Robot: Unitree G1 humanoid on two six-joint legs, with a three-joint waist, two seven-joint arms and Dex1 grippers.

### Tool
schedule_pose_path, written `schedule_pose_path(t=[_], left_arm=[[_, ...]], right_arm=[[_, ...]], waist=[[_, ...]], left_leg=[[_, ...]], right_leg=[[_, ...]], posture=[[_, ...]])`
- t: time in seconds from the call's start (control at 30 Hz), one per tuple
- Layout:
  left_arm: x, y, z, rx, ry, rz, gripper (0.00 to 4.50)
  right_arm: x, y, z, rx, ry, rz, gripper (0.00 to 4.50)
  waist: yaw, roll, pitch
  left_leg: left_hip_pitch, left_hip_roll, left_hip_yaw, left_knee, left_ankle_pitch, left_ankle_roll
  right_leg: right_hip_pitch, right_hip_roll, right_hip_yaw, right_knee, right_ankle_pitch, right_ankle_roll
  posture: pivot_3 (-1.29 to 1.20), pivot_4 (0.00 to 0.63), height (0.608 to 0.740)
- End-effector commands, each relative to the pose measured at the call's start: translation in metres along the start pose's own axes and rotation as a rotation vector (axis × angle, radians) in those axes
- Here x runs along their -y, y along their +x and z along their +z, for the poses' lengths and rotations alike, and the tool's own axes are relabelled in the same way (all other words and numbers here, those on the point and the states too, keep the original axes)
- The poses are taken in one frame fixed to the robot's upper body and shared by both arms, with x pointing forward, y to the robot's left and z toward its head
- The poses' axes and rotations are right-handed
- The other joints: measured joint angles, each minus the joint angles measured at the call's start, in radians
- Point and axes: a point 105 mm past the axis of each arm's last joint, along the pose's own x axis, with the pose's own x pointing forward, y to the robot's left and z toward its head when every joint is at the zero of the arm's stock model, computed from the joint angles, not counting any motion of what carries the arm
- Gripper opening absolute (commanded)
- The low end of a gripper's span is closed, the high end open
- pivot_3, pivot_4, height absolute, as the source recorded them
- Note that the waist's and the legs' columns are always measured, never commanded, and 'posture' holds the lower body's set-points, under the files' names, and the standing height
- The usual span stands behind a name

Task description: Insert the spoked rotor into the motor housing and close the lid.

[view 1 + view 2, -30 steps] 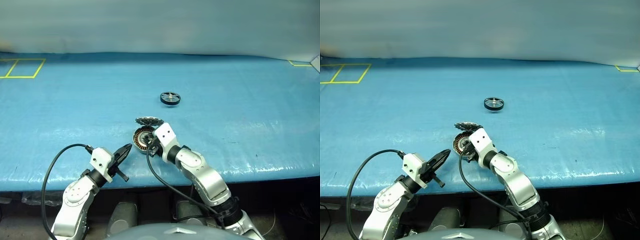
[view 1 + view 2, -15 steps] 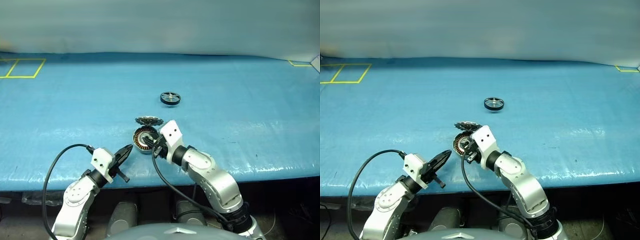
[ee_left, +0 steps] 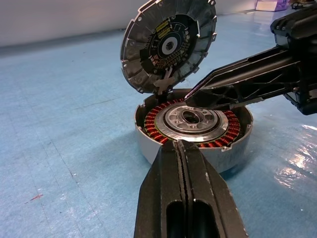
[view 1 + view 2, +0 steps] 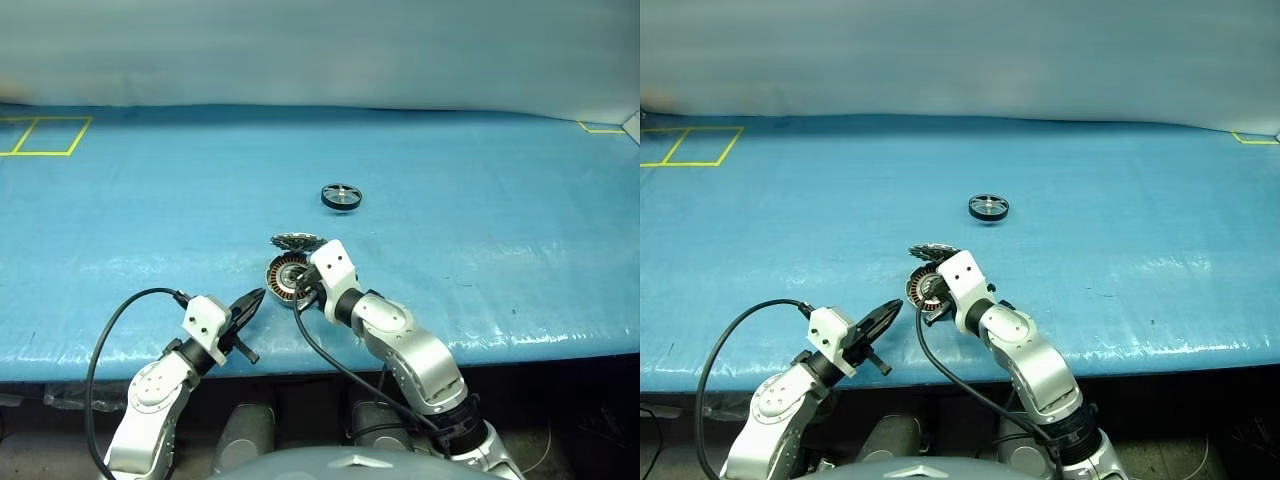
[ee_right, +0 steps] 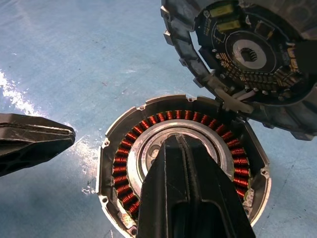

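Note:
The motor housing (image 4: 283, 278) lies near the table's front edge, with copper windings (image 5: 124, 166) ringing a silvery centre. Its lid (image 3: 168, 44) stands tilted open at the far rim, inner face showing. My right gripper (image 5: 177, 138) is shut and empty, its tip over the housing's centre. From the near left my left gripper (image 3: 181, 143) points at the housing wall (image 3: 148, 148), shut and empty, just short of it. The spoked rotor (image 4: 340, 196) lies flat and alone farther back on the table.
A blue sheet covers the table (image 4: 480, 200). Yellow tape marks (image 4: 45, 135) sit at the far left corner and another (image 4: 600, 127) at the far right. The table's front edge (image 4: 520, 350) runs beneath my arms.
My right forearm swung a little to the right and came back, its gripper staying over the housing. Left arm, lid and rotor have not moved.

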Motion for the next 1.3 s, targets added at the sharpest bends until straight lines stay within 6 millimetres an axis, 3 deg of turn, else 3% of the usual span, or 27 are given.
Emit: schedule_pose_path(t=[0.03, 0.77, 1.3], left_arm=[[0.002, 0.001, 0.002, 0.016, 0.007, -0.004, 0.00], [0.001, -0.001, -0.001, 0.000, -0.001, 0.005, 0.00], [0.001, 0.001, -0.004, -0.011, -0.001, -0.006, 0.00]], right_arm=[[-0.003, 0.001, 0.012, 0.050, -0.016, 0.008, 0.03], [-0.005, 0.013, 0.006, 0.033, -0.010, 0.016, 0.03], [0.003, 0.002, -0.001, -0.058, -0.067, -0.014, 0.03]], waist=[[0.000, 0.000, 0.000], [-0.001, 0.000, 0.000], [0.000, 0.000, -0.001]], left_leg=[[0.000, 0.000, 0.000, 0.000, 0.000, 0.000], [0.000, 0.000, 0.000, 0.000, 0.000, 0.000], [0.001, 0.000, 0.000, 0.000, 0.000, 0.000]], right_leg=[[0.000, 0.000, 0.000, 0.000, 0.000, 0.000], [0.000, 0.000, 0.000, 0.000, 0.000, 0.000], [0.001, 0.000, 0.000, 0.000, 0.000, 0.000]], posture=[[0.00, 0.150, 0.740], [0.00, 0.150, 0.740], [0.00, 0.150, 0.740]])
